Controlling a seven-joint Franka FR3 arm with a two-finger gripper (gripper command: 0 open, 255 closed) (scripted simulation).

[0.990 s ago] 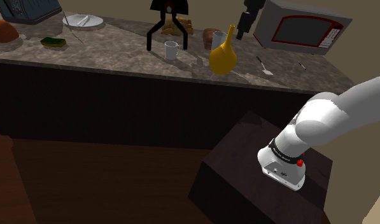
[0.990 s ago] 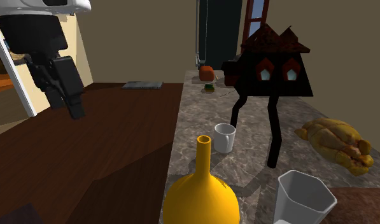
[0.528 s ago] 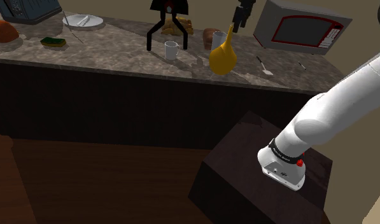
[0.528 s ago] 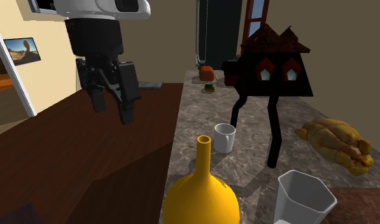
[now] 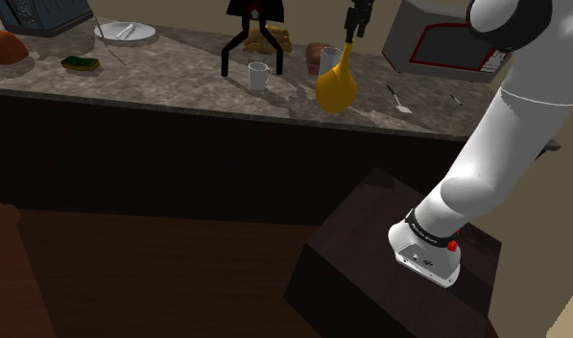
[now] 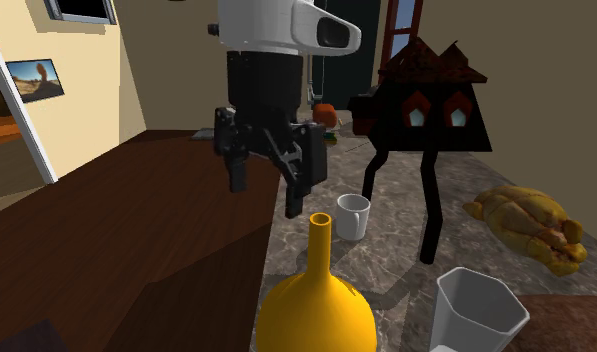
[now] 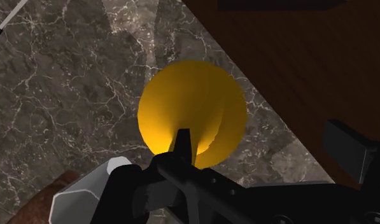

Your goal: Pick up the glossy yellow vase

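Gripper point(image 6: 265, 197) fingers spread, empty, hovering just above yellow vase point(image 6: 316, 300) neck on marbled counter point(image 6: 396, 255), white cup point(image 6: 352, 216) near

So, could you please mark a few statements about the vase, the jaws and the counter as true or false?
1. The yellow vase stands upright on the marbled counter. True.
2. The jaws are shut on the vase's neck. False: they stand apart above the vase and do not clasp it.
3. A white cup stands on the counter near the vase. True.
4. The microwave has its door hanging open. False: the door is closed.
5. The vase lies inside the plate. False: the plate sits far off toward the shoulder view's left.
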